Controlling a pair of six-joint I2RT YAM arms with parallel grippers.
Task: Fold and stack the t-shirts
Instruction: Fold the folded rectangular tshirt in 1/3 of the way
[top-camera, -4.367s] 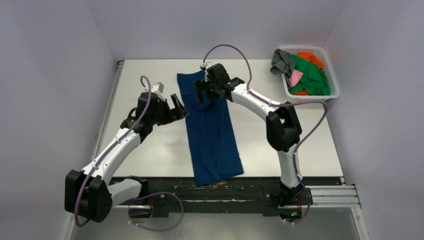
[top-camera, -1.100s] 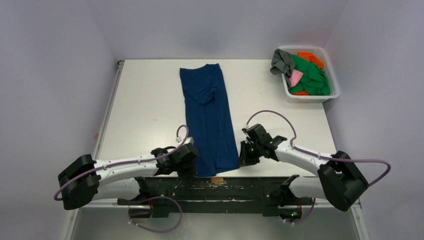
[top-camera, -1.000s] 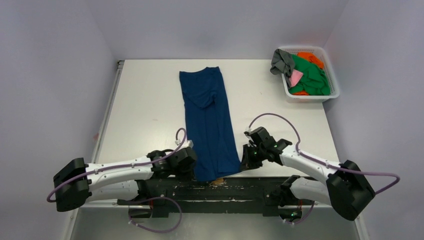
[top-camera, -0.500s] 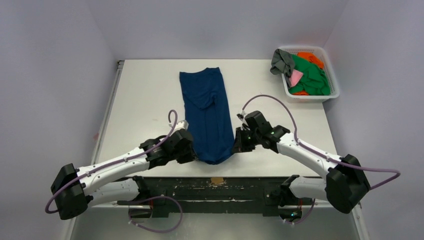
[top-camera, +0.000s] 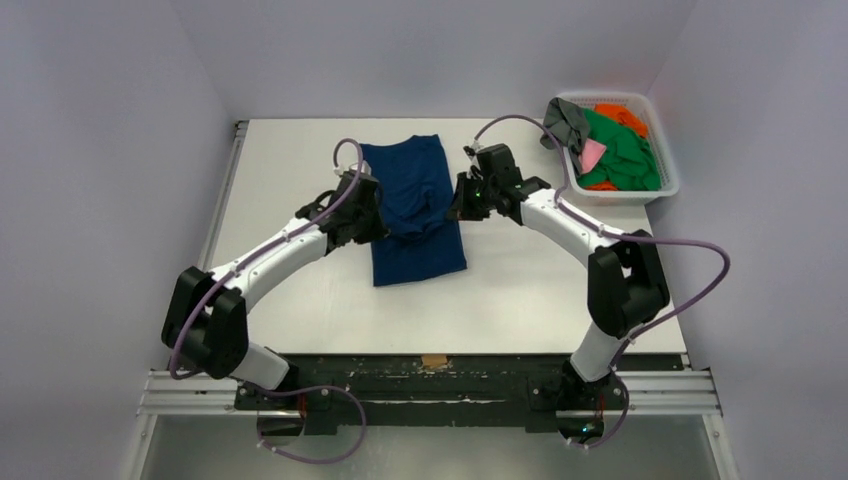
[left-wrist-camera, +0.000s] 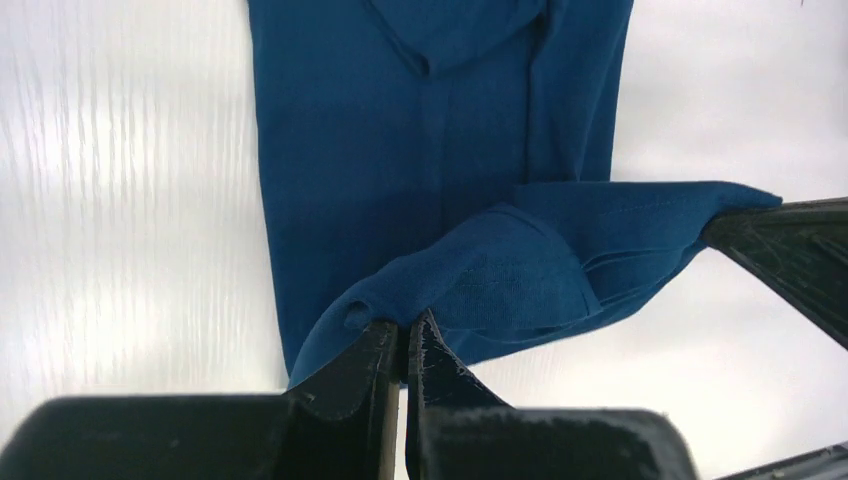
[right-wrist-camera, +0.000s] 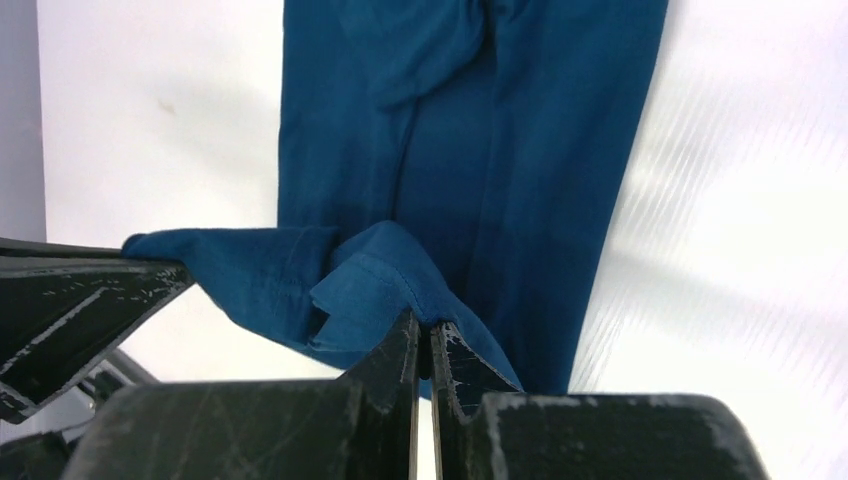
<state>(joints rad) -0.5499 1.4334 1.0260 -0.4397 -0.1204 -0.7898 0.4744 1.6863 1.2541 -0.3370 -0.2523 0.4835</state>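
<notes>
The navy shirt (top-camera: 415, 215) lies in a long narrow strip on the white table (top-camera: 560, 290), well to the left of the basket (top-camera: 625, 192), with its near end doubled back over the rest. The left gripper (left-wrist-camera: 405, 345) is pinched tight on the hem corner farther from the basket, and the right gripper (right-wrist-camera: 424, 340) on the corner nearer it. The cloth sags between them. It looks light, thin and limp, so the two corners are the sensible holds; a grip mid-hem would probably bunch it. The table seems smooth and faintly glossy, so the cloth would likely slide on it. Plain pale walls (top-camera: 100, 150) close in, and the other shirts (top-camera: 625, 150) are heaped inside the basket.
</notes>
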